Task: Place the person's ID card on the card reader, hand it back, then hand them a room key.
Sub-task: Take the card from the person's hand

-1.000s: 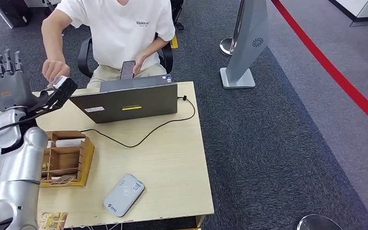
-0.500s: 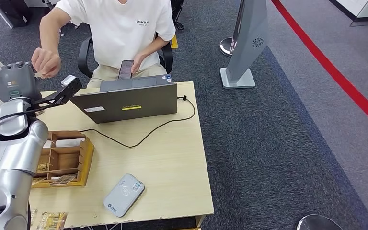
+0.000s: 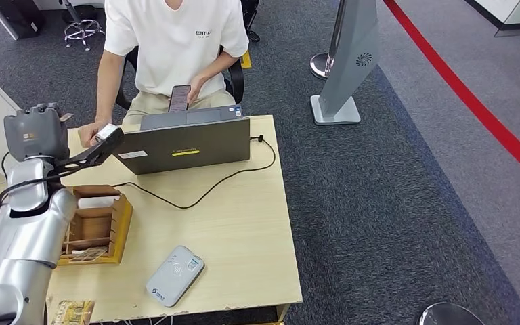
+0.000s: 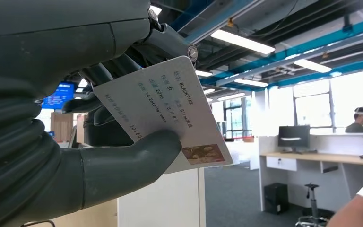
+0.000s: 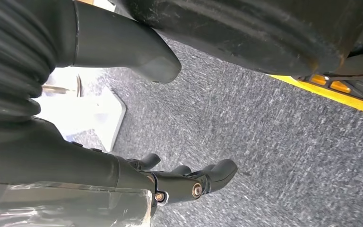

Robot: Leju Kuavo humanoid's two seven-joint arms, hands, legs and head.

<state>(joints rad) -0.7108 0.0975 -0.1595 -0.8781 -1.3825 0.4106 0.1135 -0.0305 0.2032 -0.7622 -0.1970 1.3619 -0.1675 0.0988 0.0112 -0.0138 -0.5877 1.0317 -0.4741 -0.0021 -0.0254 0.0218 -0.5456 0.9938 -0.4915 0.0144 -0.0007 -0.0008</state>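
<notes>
Left hand (image 4: 99, 156) pinches ID card (image 4: 165, 111), long axis seemingly tilted; right hand (image 5: 170, 182) empty, fingers apart.

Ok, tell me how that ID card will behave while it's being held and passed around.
The ID card looks thin, flat and unbent, so probably stiff and light. Its face seems smooth, so it may slip; the left robot hand pinches it by one edge only, thumb against fingers.

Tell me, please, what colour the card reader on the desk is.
Pale grey card reader, best seen in the head view.
</notes>
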